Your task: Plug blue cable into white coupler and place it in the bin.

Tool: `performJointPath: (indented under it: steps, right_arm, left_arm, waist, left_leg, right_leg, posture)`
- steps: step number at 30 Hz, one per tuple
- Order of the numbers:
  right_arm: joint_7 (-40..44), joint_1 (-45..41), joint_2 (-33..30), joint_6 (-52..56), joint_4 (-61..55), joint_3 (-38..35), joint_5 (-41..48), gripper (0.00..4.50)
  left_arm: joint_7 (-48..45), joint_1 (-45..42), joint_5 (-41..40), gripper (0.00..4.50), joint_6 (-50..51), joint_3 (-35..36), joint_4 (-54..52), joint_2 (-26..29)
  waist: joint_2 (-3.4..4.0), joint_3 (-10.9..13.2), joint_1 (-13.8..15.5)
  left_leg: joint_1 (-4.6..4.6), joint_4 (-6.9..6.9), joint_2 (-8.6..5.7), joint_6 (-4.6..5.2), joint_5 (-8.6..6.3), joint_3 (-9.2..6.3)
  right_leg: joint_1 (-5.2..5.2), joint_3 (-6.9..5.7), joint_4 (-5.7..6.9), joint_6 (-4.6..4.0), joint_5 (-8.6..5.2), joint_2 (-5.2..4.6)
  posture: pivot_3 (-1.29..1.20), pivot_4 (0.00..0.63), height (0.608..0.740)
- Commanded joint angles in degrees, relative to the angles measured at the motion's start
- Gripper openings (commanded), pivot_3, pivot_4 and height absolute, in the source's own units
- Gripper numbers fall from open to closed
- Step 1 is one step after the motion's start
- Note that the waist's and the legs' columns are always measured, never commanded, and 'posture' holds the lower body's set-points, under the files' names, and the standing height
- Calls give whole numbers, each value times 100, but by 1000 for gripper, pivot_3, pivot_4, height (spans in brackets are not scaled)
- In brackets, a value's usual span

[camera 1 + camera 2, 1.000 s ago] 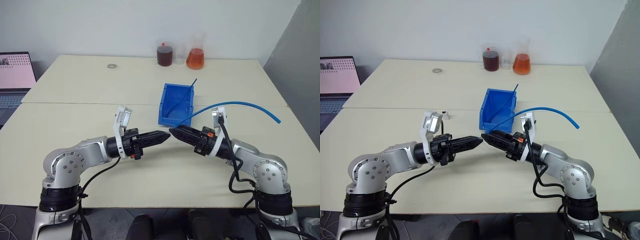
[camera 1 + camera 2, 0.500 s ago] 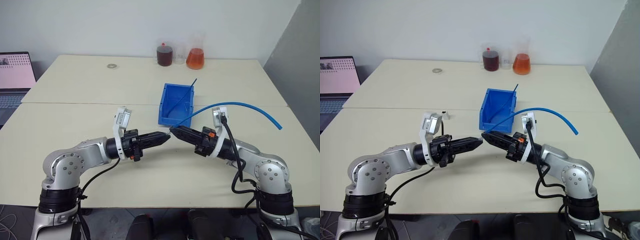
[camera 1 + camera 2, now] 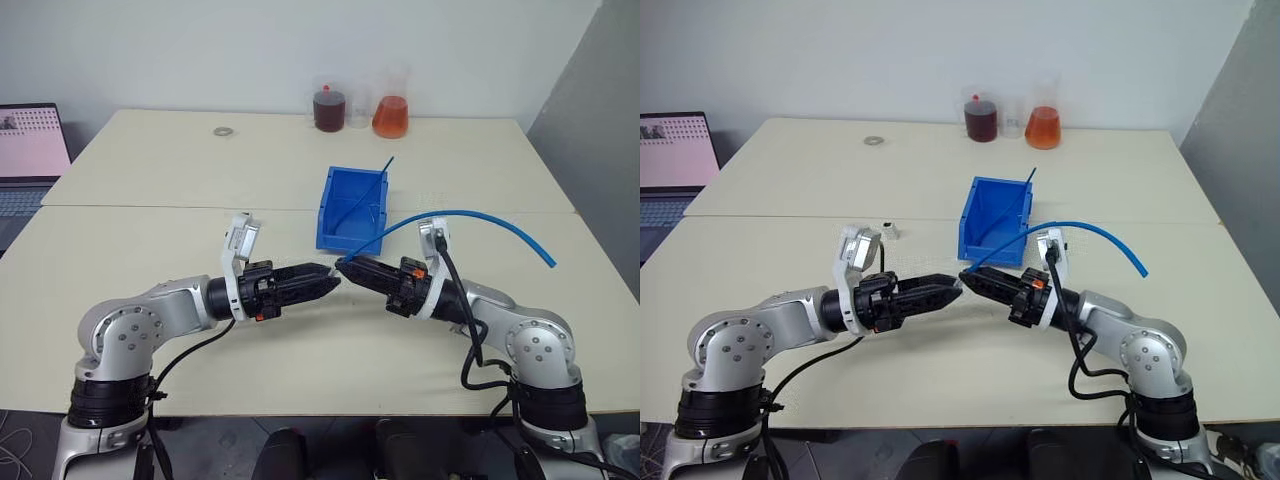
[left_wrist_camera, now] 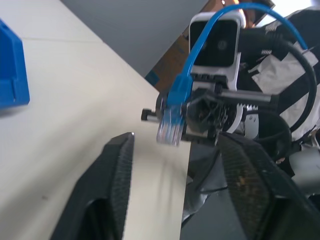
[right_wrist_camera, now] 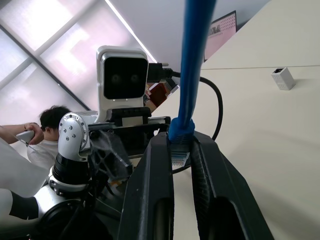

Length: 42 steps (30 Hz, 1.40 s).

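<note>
While the right gripper [image 3: 345, 266] has its two black fingers pinched onto the blue cable [image 3: 470, 214] right behind the clear plug [image 4: 170, 131], the left gripper [image 3: 333, 278] sits tip to tip with it, fingers spread apart and holding nothing. You can see that gap nicely from the left wrist view, where the plug hangs in the air between the two dark fingers [image 4: 115, 165] without touching either.

From the clamped end, the cable arcs up over the right arm and trails off to the robot's right, its free end hanging above the table [image 3: 150, 200]. Both grippers meet in mid-air just in front of the bin [image 3: 352, 210], which stands on the table a bit beyond them, with a darker straight blue strand [image 3: 370, 190] leaning out of it.

The white coupler [image 3: 891, 230] is lying on the table by itself, beside the left wrist, not touched by anything. It also shows up in the right wrist view [image 5: 283, 78], flat on the tabletop.

Further back: two flasks, one dark red [image 3: 329, 108] and one orange [image 3: 391, 116], a small metal ring [image 3: 222, 131], and a laptop [image 3: 30, 155] off at the left edge.
</note>
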Motion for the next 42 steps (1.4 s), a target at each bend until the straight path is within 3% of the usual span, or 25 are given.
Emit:
performJointPath:
  steps: [1,5,9,14,19,28,35,42]
  right_arm:
    - [105,-50,-30,-243,-43,-46,-132,189]
    - [92,-79,-51,-378,32,-102,-285,189]
    - [73,-94,-96,-506,105,-198,-396,189]
    - [124,-63,-234,-607,147,-224,-541,188]
    - [82,-64,-181,-627,124,-228,-535,188]
    - [49,-120,-138,-602,20,-176,-548,188]
    - [12,-153,-136,-595,-29,-176,-534,188]
    - [-31,-118,-154,-597,-77,-184,-518,188]
  left_arm:
    - [-166,276,27,3792,-107,155,-319,269]
    - [-129,675,161,4476,-307,348,-379,460]
    - [450,984,870,4500,-958,582,-229,296]
    - [2156,919,3290,4500,-2720,226,345,-184]
    - [3187,860,4402,4500,-3177,-163,588,-770]
    - [3932,-262,5216,4500,-2988,-351,1683,-1355]
    - [3930,-1379,5460,4500,-2690,-314,2771,-1331]
    - [3861,-1914,5603,4500,-2832,-262,3536,-1298]
  waist:
    - [0,0,-1]
    - [2,2,0]
    - [2,2,4]
    - [3,4,24]
    - [2,4,25]
    - [-2,3,26]
    - [-3,2,13]
    - [-3,2,15]
  left_leg:
    - [-1,0,1,0,0,0]
    - [-2,-2,3,0,0,0]
    - [-2,-2,6,0,0,-1]
    - [-6,-1,2,0,0,-1]
    - [-19,-1,4,0,0,1]
    - [-22,4,0,1,0,4]
    - [-26,3,-4,0,0,6]
    - [-26,2,-2,0,0,5]
  right_leg:
    - [0,0,0,0,0,0]
    - [-4,4,-1,0,0,-1]
    - [-6,6,0,0,0,-3]
    - [-7,4,-1,0,0,-8]
    - [-10,2,-8,0,1,-13]
    - [-11,-7,0,6,5,-6]
    - [-12,-6,-4,6,5,-5]
    - [-12,-9,-3,6,5,-5]
  posture:
    - [0,150,740]
    - [0,150,740]
    - [0,150,740]
    - [0,150,740]
    - [0,150,740]
    - [0,150,740]
    - [0,150,740]
    - [0,150,740]
